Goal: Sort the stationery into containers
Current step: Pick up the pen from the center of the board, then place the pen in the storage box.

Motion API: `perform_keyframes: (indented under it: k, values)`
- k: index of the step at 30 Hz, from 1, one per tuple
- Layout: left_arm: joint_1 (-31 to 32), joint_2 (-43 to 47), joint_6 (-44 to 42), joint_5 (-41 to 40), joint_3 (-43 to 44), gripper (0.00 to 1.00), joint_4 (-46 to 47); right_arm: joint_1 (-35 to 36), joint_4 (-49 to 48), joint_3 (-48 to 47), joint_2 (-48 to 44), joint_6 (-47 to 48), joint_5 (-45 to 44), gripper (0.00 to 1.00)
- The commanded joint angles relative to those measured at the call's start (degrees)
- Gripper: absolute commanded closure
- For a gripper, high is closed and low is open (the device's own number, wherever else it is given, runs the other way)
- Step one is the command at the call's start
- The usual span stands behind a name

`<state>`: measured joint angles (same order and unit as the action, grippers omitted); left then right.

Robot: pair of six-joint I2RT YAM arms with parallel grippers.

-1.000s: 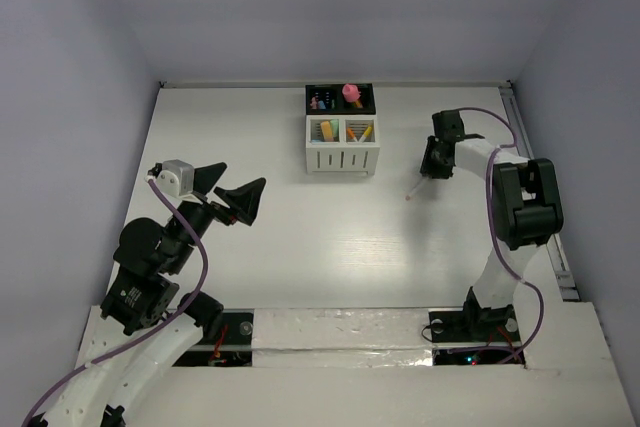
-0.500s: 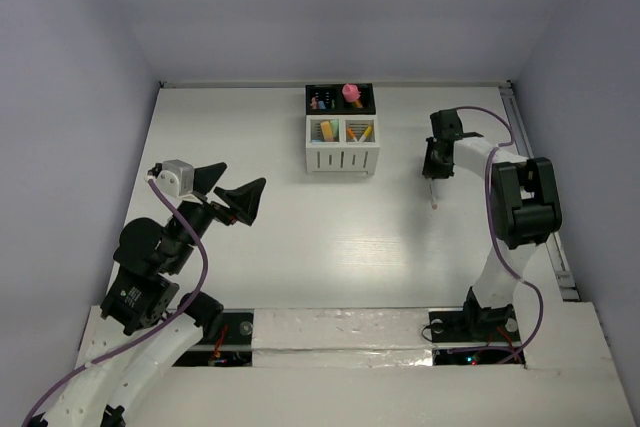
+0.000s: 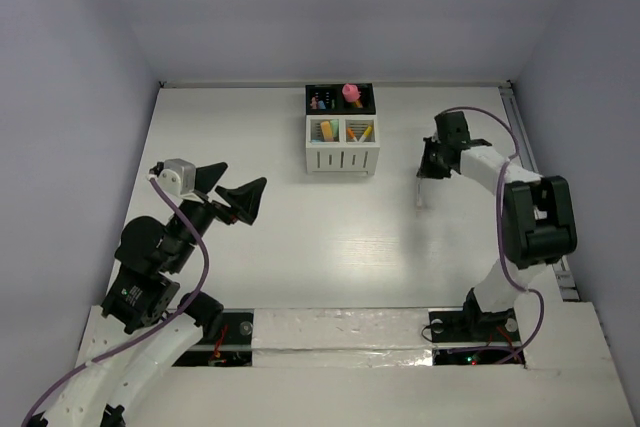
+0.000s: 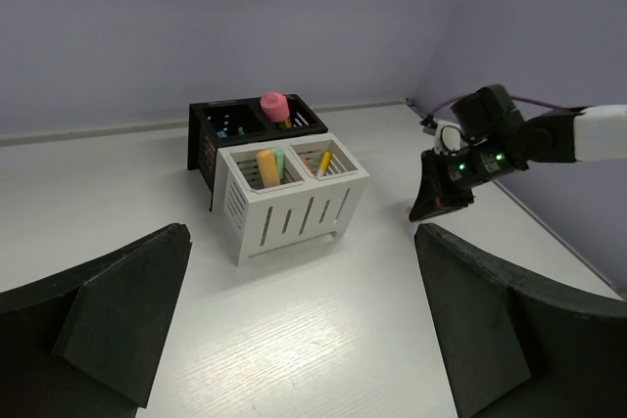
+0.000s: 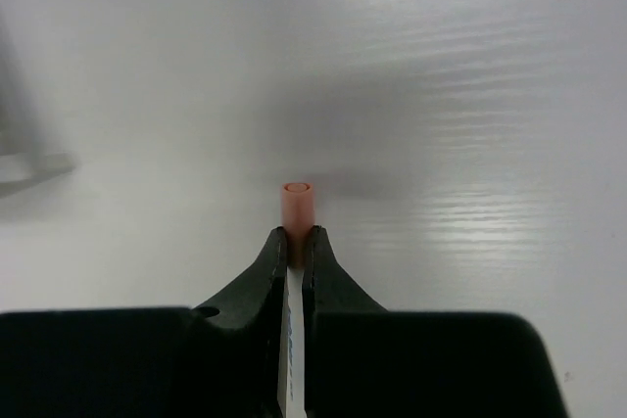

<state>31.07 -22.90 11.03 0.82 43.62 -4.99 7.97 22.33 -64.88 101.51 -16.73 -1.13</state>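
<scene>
Pinching tight, the right gripper (image 5: 294,242) has the stick (image 5: 298,205) clamped between its fingertips, jaws a sliver apart with only the thin shaft between them. The salmon-pink end juts out beyond the tips, and the pale shaft runs back between the fingers. From above, that stick (image 3: 420,193) dangles off the gripper over the bare table (image 3: 300,247), out at 3 o'clock from the white compartments (image 3: 343,145) and well apart from them. Whether its tip touches the table, I can't tell.

It looks feather-light, slim and stiff, with no sag at all. But it's smooth and round, so it may well roll or swivel in a two-finger pinch. A hold nearer the middle would likely swing less.

The black compartments (image 3: 340,99) sit just behind the white ones at 12 o'clock, with a thick pink piece (image 3: 351,93) standing up out of one. Down at 8 o'clock, the left gripper (image 3: 238,183) hangs spread wide, holding nothing and touching nothing.
</scene>
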Motion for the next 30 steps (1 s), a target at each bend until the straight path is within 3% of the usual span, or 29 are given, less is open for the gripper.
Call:
perform_keyframes:
  k: [1,5,9,18,30]
  values:
    - [0.22,-1.1,0.4,0.32,0.07,0.01,2.62,1.0,-8.87,0.02,-10.62,-2.33,9.11,1.0]
    - [0.22,-1.63,0.4,-0.03,-0.02,0.01,2.53,1.69,-15.19,-0.68,-18.61,-6.46,16.84,1.0]
    - [0.22,-1.98,0.31,-0.29,-0.02,0.01,2.53,4.32,-30.18,-0.16,-20.57,-12.61,20.64,1.0]
    - [0.22,-3.47,-0.22,-2.75,-0.11,0.01,2.27,14.35,-47.71,-5.95,-10.82,-9.03,4.05,1.0]
    - [0.22,-4.61,-0.57,-3.37,-0.02,0.01,2.18,14.88,-56.68,-6.05,-2.38,-3.13,-3.97,0.99]
